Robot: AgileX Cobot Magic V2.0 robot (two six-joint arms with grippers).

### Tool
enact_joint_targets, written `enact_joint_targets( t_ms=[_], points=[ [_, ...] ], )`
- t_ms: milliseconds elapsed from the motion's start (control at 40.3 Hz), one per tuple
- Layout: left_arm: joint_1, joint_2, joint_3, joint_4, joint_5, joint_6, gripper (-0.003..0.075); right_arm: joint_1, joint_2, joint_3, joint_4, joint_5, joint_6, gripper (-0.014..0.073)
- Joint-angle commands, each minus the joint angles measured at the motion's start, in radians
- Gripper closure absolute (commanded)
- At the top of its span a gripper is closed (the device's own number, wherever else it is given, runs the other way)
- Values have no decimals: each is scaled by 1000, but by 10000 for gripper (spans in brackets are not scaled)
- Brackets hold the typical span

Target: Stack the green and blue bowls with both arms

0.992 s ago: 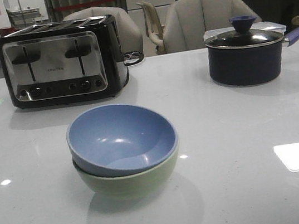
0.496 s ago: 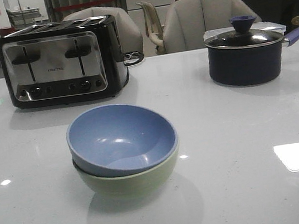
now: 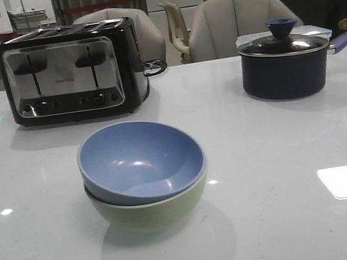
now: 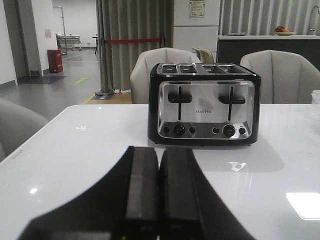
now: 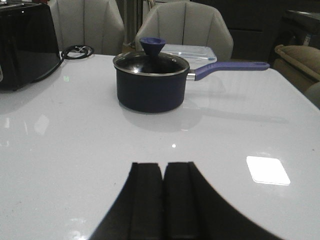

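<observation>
While the dusty blue matte bowl is sitting nested inside the pale sage green bowl near the front centre of the glossy white table, both arms are staying clear. The left gripper and right gripper are each showing fingers pressed together, holding nothing.

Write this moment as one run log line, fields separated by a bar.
blue bowl nested in green bowl | left gripper shut, empty | right gripper shut, empty | stack done

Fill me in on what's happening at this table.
Nothing is being handled right now. The blue bowl sits nested inside the green bowl on the white table. The left gripper and right gripper are both shut and empty, away from the bowls. A toaster and lidded saucepan stand behind.
</observation>
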Motion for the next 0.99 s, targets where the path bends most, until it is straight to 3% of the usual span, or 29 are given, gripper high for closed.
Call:
enact_joint_targets(
  t_ms=[0, 967],
  points=[
    [-8, -21, 20, 0, -89, -12, 619, -9, -22, 4, -6, -138, -7, 559],
    [-8, -21, 20, 0, -89, -12, 619, -11, -22, 5, -47, -262, 87, 559]
  ],
)
